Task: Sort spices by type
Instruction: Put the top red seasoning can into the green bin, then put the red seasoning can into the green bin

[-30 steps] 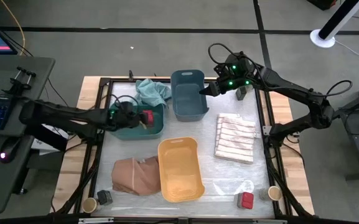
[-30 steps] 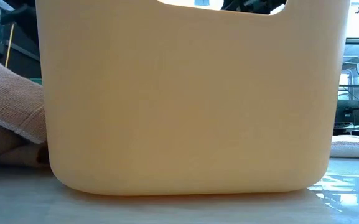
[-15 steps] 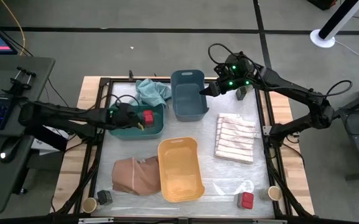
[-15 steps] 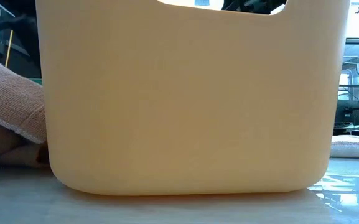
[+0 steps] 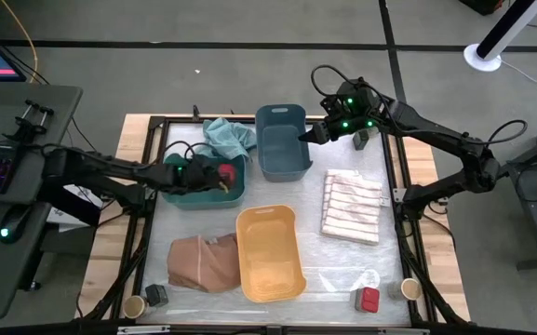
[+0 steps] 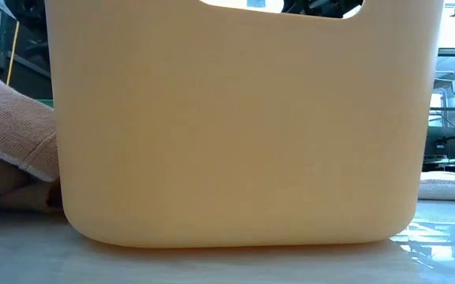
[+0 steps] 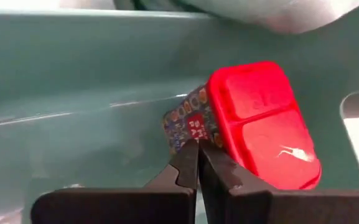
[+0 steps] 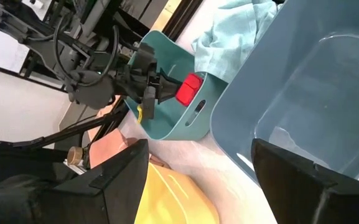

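A red boxy spice (image 7: pixel 263 124) lies in the teal-green bin (image 5: pixel 198 193), at its right end (image 5: pixel 222 173). My left gripper (image 7: pixel 197 163) reaches into that bin, shut with nothing between its fingers, its tips right at the box's patterned side. My right gripper (image 8: pixel 198 180) hangs open over the blue bin (image 5: pixel 282 149) at its right rim (image 5: pixel 307 137), holding nothing. Other spices stand on the table: a dark grey box (image 5: pixel 156 295) and a tan jar (image 5: pixel 135 305) at the near left, a red box (image 5: pixel 369 299) and a tan jar (image 5: pixel 409 289) at the near right. My left gripper's shut fingertips (image 7: pixel 188 163) stand against the patterned side (image 7: pixel 188 121) of the red box, slanting down from the table's left. I cannot tell whether they touch it. The box rests on the bin's floor.
A yellow bin (image 5: pixel 270 256) sits in the near middle and fills the low view (image 6: pixel 243 126). A tan cloth (image 5: pixel 201 262) lies to its left, a striped cloth (image 5: pixel 352 207) at the right, and a teal cloth (image 5: pixel 229 138) at the far side. A dark grey box (image 5: pixel 361 140) stands beside the right arm.
My left gripper has sunk lower into the teal-green bin and edged toward the table's right, up to the red box. The red box has stayed in the bin's right end.
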`<act>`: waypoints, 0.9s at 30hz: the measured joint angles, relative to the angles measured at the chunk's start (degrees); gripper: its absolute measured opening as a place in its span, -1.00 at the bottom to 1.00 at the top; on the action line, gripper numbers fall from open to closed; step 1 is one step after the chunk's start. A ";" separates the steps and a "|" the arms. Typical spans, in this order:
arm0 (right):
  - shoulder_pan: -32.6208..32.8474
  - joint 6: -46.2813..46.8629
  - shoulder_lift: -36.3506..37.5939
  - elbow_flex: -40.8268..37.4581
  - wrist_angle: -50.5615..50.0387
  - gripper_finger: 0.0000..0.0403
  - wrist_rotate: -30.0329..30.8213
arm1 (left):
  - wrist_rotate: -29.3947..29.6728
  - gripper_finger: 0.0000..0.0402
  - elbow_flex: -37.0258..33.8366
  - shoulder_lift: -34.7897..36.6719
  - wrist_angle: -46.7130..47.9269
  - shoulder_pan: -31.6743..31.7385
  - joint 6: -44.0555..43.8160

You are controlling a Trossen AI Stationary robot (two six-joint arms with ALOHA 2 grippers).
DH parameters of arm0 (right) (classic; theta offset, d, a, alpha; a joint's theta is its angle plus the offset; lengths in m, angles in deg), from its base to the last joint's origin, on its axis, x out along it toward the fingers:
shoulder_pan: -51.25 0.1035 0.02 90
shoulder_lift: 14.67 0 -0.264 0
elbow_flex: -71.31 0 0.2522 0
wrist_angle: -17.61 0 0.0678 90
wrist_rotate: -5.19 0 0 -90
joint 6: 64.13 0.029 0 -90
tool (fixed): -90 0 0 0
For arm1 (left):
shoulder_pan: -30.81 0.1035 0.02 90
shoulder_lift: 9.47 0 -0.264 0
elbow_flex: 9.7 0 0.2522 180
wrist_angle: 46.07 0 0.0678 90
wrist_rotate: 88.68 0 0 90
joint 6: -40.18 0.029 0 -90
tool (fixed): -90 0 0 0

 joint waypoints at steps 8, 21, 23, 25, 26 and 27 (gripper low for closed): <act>0.00 -0.22 0.00 0.00 0.02 0.38 0.00 | -0.31 -1.00 0.00 -0.82 -4.63 2.60 1.88; -0.31 -0.45 0.48 -0.03 0.32 0.38 -0.47 | -2.63 -1.00 0.02 5.34 -0.33 6.15 8.56; -0.66 -0.64 1.60 -0.04 1.19 0.38 -0.52 | -1.15 -1.00 0.02 9.71 4.02 6.86 9.21; -0.79 -0.90 2.95 -0.04 0.99 0.38 -0.52 | 0.50 -1.00 0.04 14.58 7.87 7.80 9.93; -0.79 -1.04 3.54 -0.03 0.65 0.38 -0.50 | 1.15 -1.00 0.04 17.06 9.45 8.23 10.37; -0.57 -1.12 4.13 -0.02 -0.32 0.38 -0.46 | 1.62 -1.00 0.04 19.37 10.42 8.60 11.00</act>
